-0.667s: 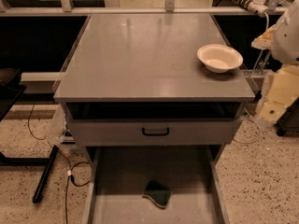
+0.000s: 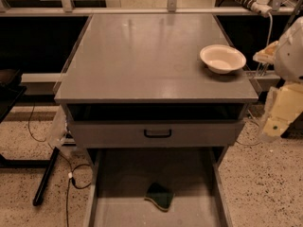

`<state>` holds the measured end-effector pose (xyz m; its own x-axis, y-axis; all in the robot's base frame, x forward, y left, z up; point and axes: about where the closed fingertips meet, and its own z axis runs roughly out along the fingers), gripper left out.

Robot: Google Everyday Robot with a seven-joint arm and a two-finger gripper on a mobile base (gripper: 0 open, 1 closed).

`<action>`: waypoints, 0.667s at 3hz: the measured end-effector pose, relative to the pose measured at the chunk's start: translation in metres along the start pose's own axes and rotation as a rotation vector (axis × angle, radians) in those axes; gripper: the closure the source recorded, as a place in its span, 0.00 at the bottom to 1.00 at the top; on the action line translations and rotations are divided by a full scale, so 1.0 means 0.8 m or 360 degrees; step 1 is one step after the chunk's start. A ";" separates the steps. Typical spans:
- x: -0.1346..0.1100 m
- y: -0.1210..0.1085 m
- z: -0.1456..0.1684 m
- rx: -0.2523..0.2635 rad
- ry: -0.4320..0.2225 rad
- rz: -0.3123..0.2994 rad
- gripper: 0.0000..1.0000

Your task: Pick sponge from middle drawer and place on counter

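The sponge (image 2: 159, 196), dark green with a tan edge, lies on the floor of the open middle drawer (image 2: 123, 174), near the front centre of the tray. The counter (image 2: 142, 56) is the broad grey cabinet top above it. My arm hangs at the right edge of the view beside the cabinet. Its cream end piece, the gripper (image 2: 271, 126), points down above the height of the drawer front, well to the right of and above the sponge. It holds nothing that I can see.
A cream round bowl (image 2: 222, 58) stands on the counter's right side. A grey drawer front with a small black handle (image 2: 157, 134) sits above the open tray. Cables and a black pole (image 2: 45, 181) lie on the speckled floor at left.
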<state>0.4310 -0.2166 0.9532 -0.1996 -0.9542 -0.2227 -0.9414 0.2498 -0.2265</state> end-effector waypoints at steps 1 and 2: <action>0.025 0.030 0.058 -0.0083 -0.0092 -0.0012 0.00; 0.051 0.060 0.118 -0.0116 -0.0231 -0.0015 0.00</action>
<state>0.4034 -0.2277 0.8437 -0.1545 -0.9213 -0.3569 -0.9612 0.2236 -0.1612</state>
